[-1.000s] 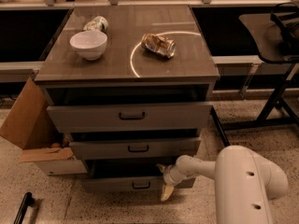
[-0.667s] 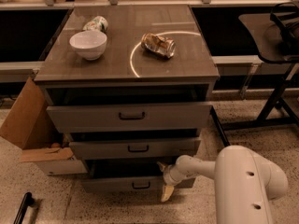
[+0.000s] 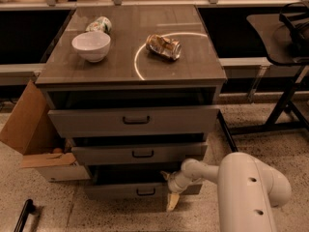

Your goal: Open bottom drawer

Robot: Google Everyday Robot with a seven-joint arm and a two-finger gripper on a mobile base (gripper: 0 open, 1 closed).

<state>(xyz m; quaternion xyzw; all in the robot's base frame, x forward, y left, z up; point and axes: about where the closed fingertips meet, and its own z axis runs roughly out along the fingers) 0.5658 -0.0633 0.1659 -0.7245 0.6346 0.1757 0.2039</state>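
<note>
Speckled floor, with a white arm (image 3: 246, 187) nearest, reaching left to a drawer table (image 3: 96, 69).
Gripper (image 3: 170, 190) is at the front of the bottom drawer (image 3: 111, 191), right of its handle (image 3: 146, 192); it is open, not gripping. Lowest of three, that drawer stands slightly out. Farther back, on top: bowl (image 3: 91, 46), crushed can (image 3: 164, 46).

The bottom drawer (image 3: 116, 191), grey-brown and slimmest of three, sits low at the frame's centre, pulled partly out, with a small dark handle (image 3: 146, 192) at mid-front. The gripper (image 3: 169, 189) is just right of the handle.
</note>
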